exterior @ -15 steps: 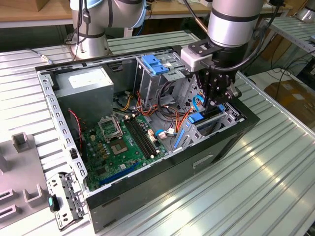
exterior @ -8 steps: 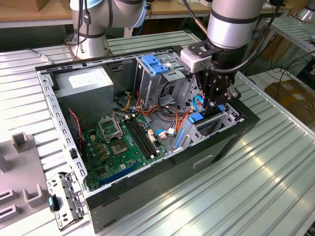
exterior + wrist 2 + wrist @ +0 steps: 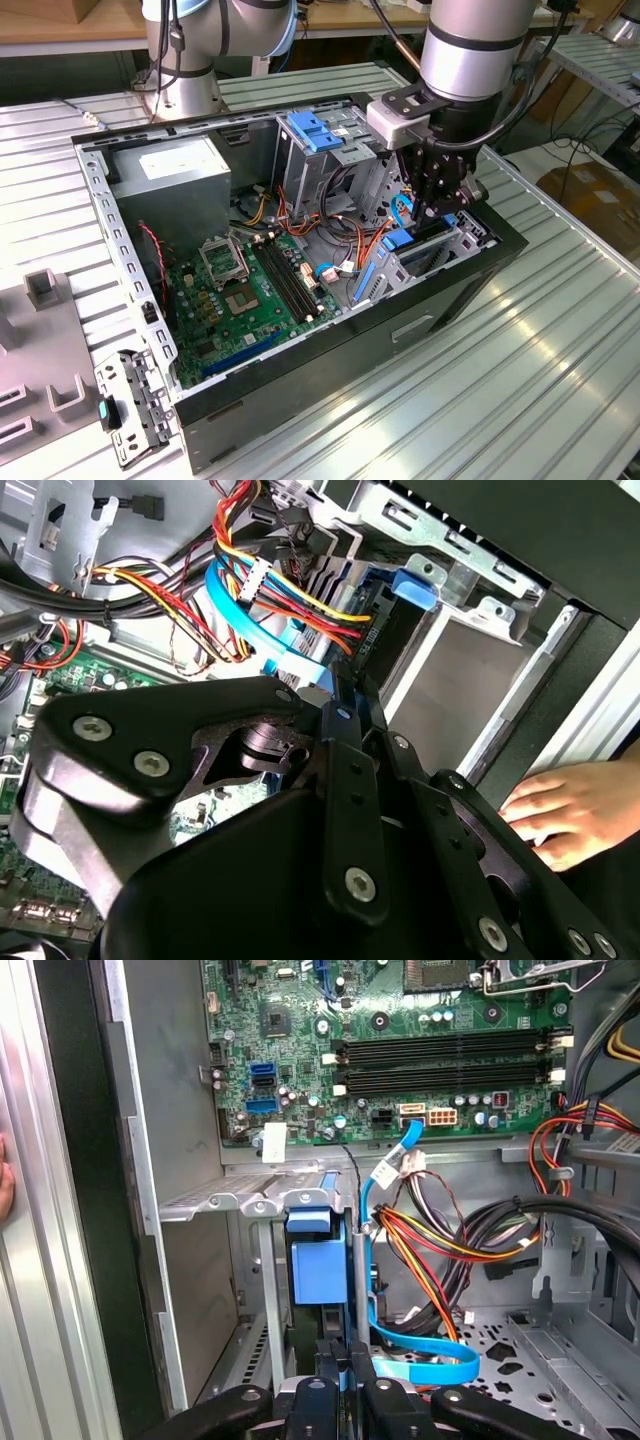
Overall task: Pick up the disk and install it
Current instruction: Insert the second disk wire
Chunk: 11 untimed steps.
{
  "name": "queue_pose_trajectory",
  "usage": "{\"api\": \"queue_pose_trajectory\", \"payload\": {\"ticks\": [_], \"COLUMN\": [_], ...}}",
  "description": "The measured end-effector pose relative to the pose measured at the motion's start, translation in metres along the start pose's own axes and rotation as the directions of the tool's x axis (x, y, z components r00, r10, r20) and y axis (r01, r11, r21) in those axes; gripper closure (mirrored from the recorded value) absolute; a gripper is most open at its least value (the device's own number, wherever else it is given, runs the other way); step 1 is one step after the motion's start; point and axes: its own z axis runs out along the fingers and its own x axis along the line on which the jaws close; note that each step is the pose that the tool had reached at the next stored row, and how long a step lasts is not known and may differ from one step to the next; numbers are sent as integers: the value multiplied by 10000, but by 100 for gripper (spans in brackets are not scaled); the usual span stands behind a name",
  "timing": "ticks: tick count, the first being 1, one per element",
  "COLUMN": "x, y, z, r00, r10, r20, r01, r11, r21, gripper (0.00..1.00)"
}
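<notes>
The disk (image 3: 315, 1260) stands on edge in the metal drive bay (image 3: 215, 1200) at the front corner of the open computer case (image 3: 300, 380). Its blue plastic rail faces the first wrist view, and its blue tab (image 3: 415, 585) shows in the second wrist view. My gripper (image 3: 432, 210) reaches down into the case right over that bay. The fingers (image 3: 345, 730) are shut together, with their tips (image 3: 325, 1375) at the disk's near end, beside a flat blue cable (image 3: 420, 1360). Most of the disk's body is hidden by the bay walls.
A person's hand (image 3: 570, 810) is over the table, beyond the case's outer edge. Bundled coloured cables (image 3: 440, 1240) run close to the gripper. The green motherboard (image 3: 250, 290), a grey power supply (image 3: 185, 170) and a blue-latched cage (image 3: 320, 130) fill the case.
</notes>
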Motion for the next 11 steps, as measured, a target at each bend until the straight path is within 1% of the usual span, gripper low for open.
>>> {"api": "queue_pose_trajectory", "payload": {"ticks": [2, 4, 9, 11], "x": [1, 1, 0, 0], "y": [-3, -3, 2, 4], "z": [-15, -15, 12, 24], "r00": [10000, 10000, 10000, 10000], "r10": [0, 1, 11, 16], "r20": [1, 3, 24, 49], "r01": [0, -1, -11, -16], "r11": [10000, 10000, 10000, 10000], "r21": [0, 0, -3, -5], "gripper": [84, 84, 84, 84]}}
